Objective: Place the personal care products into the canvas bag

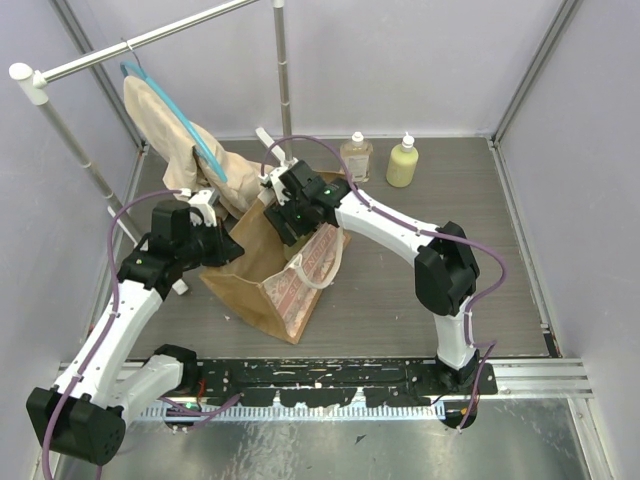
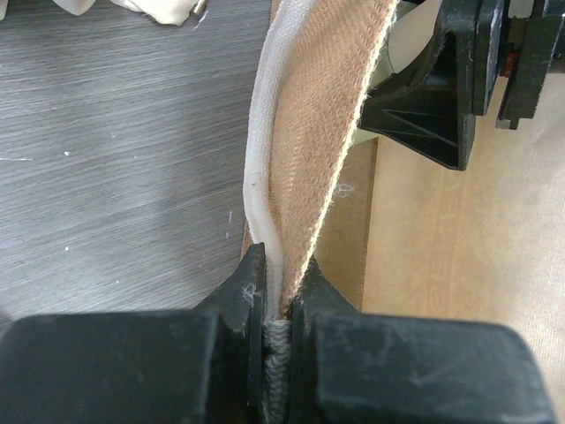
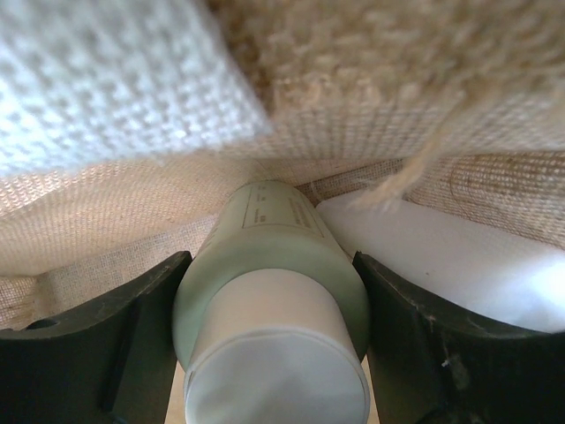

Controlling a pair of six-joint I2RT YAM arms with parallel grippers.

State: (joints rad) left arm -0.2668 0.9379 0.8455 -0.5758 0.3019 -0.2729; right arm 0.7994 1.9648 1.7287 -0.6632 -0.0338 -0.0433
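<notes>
Your left fingers (image 2: 237, 296) are pressed together on the coarse-woven canvas bag (image 1: 262, 285) at its cream strap (image 2: 263, 150). Your right fingers (image 3: 132, 336) clasp a round pale green bottle (image 3: 274, 291) with a white cap. Its fine print is unreadable. It sits inside the bag beside a white bottle (image 3: 441, 256).

The canvas bag (image 1: 262, 285) was coarse tan cloth, matt, its weave plain in the wrist views. Its strap handle (image 2: 265, 168) was cream webbing, ribbed and fraying where the left gripper (image 2: 278, 296) pinched it between matt, scuffed black plastic fingers (image 2: 234, 305). The yellow-green bottle (image 3: 265, 247) clasped by the right gripper (image 3: 269, 300) was smooth satin plastic with a white cap (image 3: 278, 371). The table (image 1: 420, 290) showed a grey, brushed grain. At twelve o'clock of the top view the amber bottle (image 1: 355, 158) was clear and glossy; at ten o'clock the rail (image 1: 150, 40) was bright metal.
</notes>
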